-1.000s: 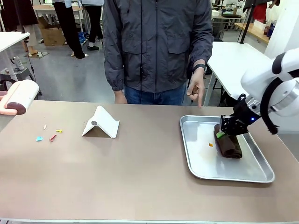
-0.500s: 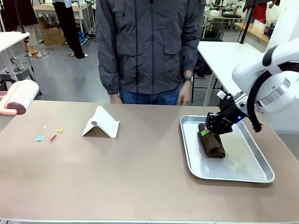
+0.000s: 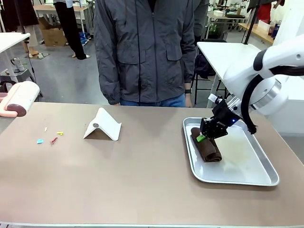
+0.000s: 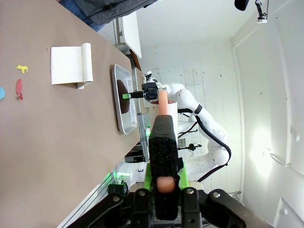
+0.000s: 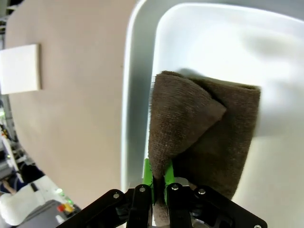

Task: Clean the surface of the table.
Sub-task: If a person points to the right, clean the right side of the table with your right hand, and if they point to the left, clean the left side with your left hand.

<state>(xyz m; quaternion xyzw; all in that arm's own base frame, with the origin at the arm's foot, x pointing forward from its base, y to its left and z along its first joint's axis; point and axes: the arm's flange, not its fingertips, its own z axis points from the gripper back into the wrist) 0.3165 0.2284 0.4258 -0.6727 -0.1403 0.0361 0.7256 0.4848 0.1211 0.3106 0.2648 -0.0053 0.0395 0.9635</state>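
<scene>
Left gripper (image 4: 164, 176) and right gripper (image 3: 202, 138): jaws clamped.

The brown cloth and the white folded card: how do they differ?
The brown cloth lies in the metal tray, pinched by the right gripper; the white folded card stands untouched on the table. The cloth is dark and rumpled; the card pale, stiff, tent-shaped. Both are folded.

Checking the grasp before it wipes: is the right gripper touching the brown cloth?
Touching. The right wrist view shows the right gripper's green pads clamped on a raised fold of the brown cloth lying in the metal tray.
</scene>
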